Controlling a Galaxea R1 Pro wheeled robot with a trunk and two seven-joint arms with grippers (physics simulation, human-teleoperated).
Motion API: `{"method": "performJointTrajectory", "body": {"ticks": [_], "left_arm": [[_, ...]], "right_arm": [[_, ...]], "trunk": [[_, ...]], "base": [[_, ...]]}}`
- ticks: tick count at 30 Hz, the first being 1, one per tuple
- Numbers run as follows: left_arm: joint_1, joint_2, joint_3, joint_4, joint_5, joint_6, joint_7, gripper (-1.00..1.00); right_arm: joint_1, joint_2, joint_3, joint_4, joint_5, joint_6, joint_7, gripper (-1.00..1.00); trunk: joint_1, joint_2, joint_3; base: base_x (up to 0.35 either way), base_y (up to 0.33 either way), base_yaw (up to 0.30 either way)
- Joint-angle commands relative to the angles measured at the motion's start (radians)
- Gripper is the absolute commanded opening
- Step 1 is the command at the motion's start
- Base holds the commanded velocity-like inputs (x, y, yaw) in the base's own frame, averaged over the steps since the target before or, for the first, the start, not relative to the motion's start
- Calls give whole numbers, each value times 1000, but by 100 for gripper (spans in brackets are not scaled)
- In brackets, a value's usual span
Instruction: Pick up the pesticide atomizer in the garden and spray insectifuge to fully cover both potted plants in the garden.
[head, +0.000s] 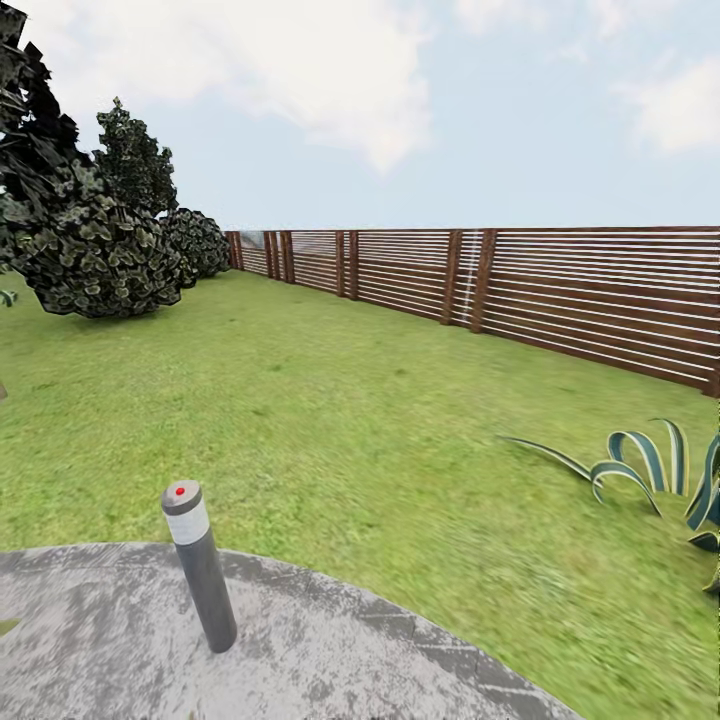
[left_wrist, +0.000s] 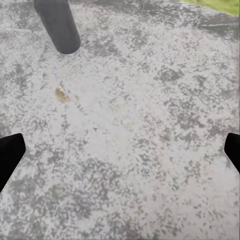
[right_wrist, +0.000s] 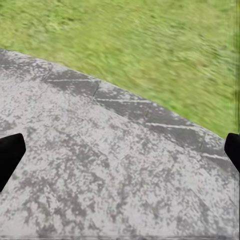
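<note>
A garden: lawn (head: 330, 420), slatted wooden fence (head: 560, 290), shrubs (head: 95, 250), seemingly stone paving (head: 300, 660).

1. A green lawn (head: 330, 420) runs back to a brown slatted wooden fence (head: 560, 290).
2. Round grey stone paving (head: 120, 650) lies nearest, with a grey post lamp (head: 200, 565) standing on it.
3. Dark bushes (head: 90, 250) stand at the left, under a pale cloudy sky (head: 400, 100).
4. A striped-leaf plant (head: 660, 470) grows at the right.

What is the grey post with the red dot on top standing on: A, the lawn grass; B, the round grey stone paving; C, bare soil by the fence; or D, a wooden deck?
B. In the head view the grey post lamp rises from the round stone paving, with the lawn starting past the paving's curved edge and the slatted fence far behind it.
</note>
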Motion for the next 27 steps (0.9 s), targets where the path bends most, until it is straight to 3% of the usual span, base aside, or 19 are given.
{"method": "performJointTrajectory", "body": {"ticks": [1,5,11,22,27], "left_arm": [[-2,1,1,-3,1,-4,1,100],[-5,15,10,-6,1,-5,2,100],[-4,29,56,1,2,-6,2,100],[-21,25,59,-25,8,-5,7,100],[-25,31,61,-23,40,-6,7,100]], "right_arm": [[-1,-5,0,2,-1,-3,-1,100],[-1,-15,-1,4,-2,-4,0,100],[-1,-18,1,3,1,-4,4,100],[-1,-21,-1,0,-1,-6,-1,100],[-1,-20,-8,2,-3,-6,-2,100]], "trunk": [[0,-1,-1],[0,-1,-1],[0,-1,-1],[0,-1,-2],[0,-1,-6]], "base": [[-242,0,0],[-296,-10,0],[-288,-160,0],[-178,-184,37],[-21,-19,224]]}}
